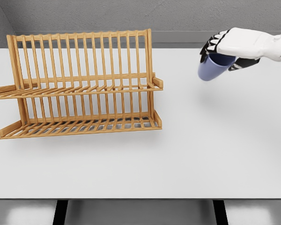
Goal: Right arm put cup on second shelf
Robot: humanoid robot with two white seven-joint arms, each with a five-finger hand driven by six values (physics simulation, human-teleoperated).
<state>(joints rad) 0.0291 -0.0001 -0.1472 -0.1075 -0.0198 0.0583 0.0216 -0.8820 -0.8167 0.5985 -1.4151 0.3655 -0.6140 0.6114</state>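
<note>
The right hand [225,51] is reaching in from the right edge, its white and black fingers wrapping around the top of a blue cup [211,67]. The cup is hanging in the air above the white desk [201,150], tilting down and to the left, well apart from the rack [82,84] and to its right. A soft shadow is lying on the desk below it. The wooden rack is standing on the left half of the desk, with a tall slatted back and two slatted shelves, an upper shelf [84,89] and a lower shelf [82,126]. Both shelves are holding nothing. The left arm is showing nowhere.
</note>
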